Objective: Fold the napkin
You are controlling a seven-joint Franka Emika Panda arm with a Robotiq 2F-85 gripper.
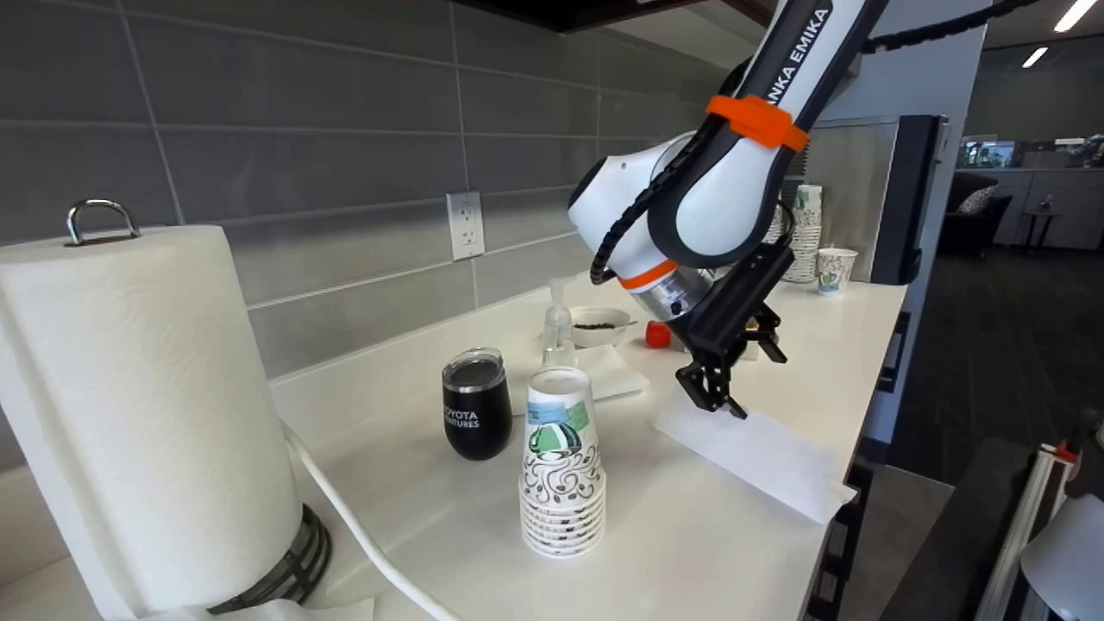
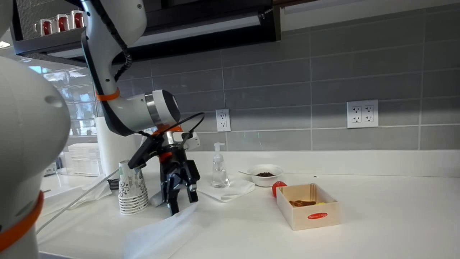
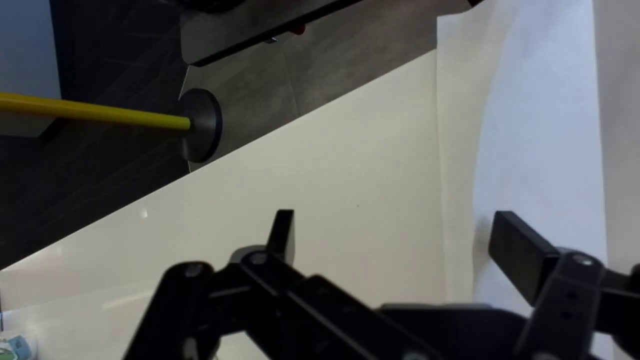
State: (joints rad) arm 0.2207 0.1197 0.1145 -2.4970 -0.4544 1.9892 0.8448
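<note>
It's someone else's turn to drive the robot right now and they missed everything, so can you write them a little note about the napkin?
End effector: open, holding nothing, low down by the napkin; I can't tell if they touch.
Napkin: on the counter, reaching its edge.
Done: it looks folded over once, with a strip of the lower layer showing.
Left: probably line up the edges and press the fold flat; maybe fold again.
Don't mix it up with the other white sheet by the pump bottle.
</note>
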